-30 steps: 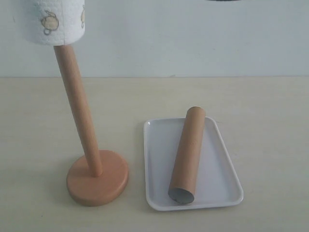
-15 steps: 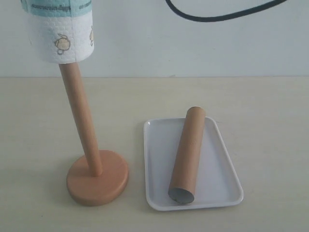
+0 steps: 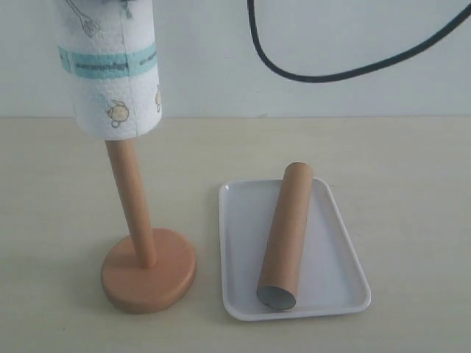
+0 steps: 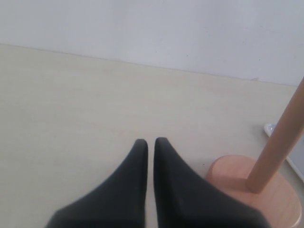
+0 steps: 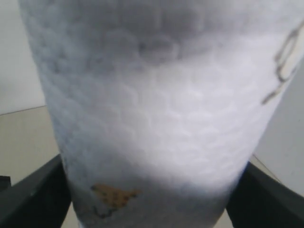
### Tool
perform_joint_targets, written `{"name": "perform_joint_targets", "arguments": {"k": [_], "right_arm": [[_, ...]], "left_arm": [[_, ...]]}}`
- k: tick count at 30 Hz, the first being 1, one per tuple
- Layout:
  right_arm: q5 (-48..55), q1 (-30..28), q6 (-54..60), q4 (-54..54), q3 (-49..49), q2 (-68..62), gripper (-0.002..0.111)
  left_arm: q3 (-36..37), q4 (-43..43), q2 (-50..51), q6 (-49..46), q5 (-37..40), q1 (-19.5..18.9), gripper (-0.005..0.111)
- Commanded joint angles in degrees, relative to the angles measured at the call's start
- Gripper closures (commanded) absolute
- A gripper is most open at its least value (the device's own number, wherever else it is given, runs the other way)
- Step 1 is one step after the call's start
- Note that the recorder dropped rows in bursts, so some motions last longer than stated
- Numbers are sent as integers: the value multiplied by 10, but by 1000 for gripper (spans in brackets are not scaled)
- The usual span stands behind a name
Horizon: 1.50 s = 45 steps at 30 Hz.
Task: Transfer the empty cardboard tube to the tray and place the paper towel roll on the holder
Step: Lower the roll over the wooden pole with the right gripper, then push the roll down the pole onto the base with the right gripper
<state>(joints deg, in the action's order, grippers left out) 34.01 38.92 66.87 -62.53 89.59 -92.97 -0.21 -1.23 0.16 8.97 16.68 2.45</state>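
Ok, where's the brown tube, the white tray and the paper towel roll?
cardboard tube [image 3: 288,228], exterior view, middle of its brown side.
tray [image 3: 243,250], exterior view, bare white floor left of the tube.
paper towel roll [image 3: 110,95], exterior view, white side under the teal band.

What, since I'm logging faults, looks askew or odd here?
The holder post leans away from the tray, with the paper towel roll only partway down it; that may be camera perspective. The cardboard tube lies slanted on the tray.
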Motion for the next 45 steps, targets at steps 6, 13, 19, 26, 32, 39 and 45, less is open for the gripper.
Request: {"name": "perform_joint_targets", "arguments": {"k": [6,13,19,26,32,39,45], "right_arm": [[-41,3,136,-133,-65,3,109],[-58,6,160,-138,-89,3,109],[-83,10,186,-156,-116,-3,109],[-70,10,230,-211,-118,-46,109],[-57,10,263,-238,-118,-93,109],[-4,10,270,-245,-118,-153,109],[-2,10,300,-250,-142,-165,109]], "left_arm": [[2,2,-2,-1,1,-1,103],[2,2,-2,-1,1,-1,103],[2,2,-2,-1,1,-1,103],[2,2,-2,-1,1,-1,103],[2,2,-2,-1,1,-1,103],[2,2,-2,-1,1,-1,103],[2,2,-2,-1,1,-1,103]]}}
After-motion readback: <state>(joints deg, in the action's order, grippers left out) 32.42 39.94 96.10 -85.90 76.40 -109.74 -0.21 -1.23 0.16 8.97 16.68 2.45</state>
